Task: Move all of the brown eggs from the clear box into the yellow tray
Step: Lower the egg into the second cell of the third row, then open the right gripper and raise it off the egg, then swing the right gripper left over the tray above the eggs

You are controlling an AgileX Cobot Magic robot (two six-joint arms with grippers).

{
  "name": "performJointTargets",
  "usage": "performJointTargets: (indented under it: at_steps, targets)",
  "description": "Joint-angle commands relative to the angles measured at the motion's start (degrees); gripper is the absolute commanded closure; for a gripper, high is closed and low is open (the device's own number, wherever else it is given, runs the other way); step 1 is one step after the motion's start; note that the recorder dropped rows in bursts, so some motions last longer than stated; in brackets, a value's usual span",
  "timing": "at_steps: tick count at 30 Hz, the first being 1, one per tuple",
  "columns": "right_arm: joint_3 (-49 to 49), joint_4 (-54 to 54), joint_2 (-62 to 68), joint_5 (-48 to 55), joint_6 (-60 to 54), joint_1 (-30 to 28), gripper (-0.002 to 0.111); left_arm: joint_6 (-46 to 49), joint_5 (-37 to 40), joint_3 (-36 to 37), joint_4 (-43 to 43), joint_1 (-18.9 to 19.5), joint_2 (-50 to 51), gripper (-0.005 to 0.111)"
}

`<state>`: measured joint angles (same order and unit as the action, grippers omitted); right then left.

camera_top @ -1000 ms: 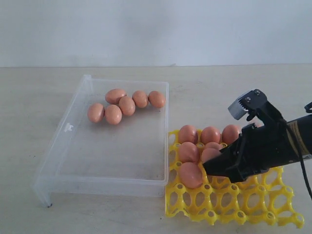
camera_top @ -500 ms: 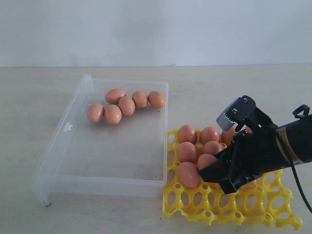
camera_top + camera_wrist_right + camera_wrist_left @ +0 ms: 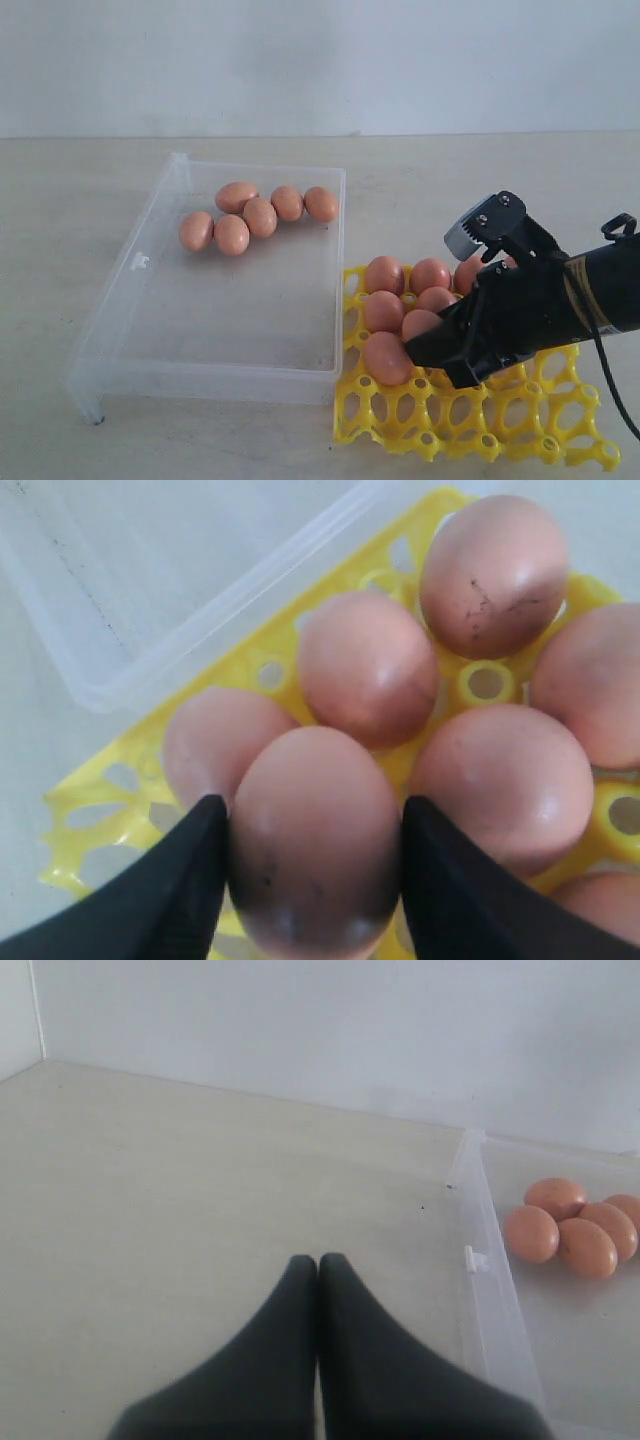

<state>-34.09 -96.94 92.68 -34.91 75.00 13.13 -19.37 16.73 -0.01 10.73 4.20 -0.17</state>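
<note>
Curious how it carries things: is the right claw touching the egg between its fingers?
Touching. In the right wrist view the right gripper presses its black fingers against both sides of the egg, no gap.

Bare cups [image 3: 505,408] in near rows of the yellow tray [image 3: 585,455]; brown eggs [image 3: 385,275], apparently tight together, far left.

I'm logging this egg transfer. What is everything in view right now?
table: one, beige, under everything
wall: one, white, behind the table
clear box: one, transparent, on the left
yellow tray: one, yellow, right of the box
box eggs: six, pinkish-brown, box's far end
tray eggs: six visible, pinkish-brown, in tray cups
held egg: one, pinkish-brown, just over the tray
right hand: one, black, closed on held egg
left hand: one, black, shut, empty, near the box
</note>
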Motion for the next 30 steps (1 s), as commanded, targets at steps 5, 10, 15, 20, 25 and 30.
performJointTargets:
  at_steps: [5, 10, 15, 20, 25, 30]
  targets:
    - [0.23, 0.11, -0.27, -0.51, -0.22, 0.23, 0.046, -0.42, 0.05, 0.01, -0.42, -0.17, 0.17, 0.111]
    - [0.23, 0.11, -2.2, -0.39, -0.11, 0.23, 0.046, -0.42, 0.05, 0.01, -0.42, -0.17, 0.17, 0.111]
    - [0.09, 0.46, -7.31, 0.76, 0.09, 0.13, 0.046, -0.42, 0.05, 0.01, -0.42, -0.17, 0.17, 0.111]
    - [0.09, 4.01, -14.21, -1.28, 1.6, 0.27, 0.052, -0.42, 0.05, 0.01, -0.42, -0.17, 0.17, 0.111]
    - [-2.93, 1.47, -18.72, -0.3, 1.89, 8.04, 0.108, -0.42, 0.05, 0.01, -0.42, -0.17, 0.17, 0.111]
    - [-7.64, -0.19, -18.59, 17.74, 0.38, 21.3, 0.109, -0.42, 0.05, 0.01, -0.42, -0.17, 0.17, 0.111]
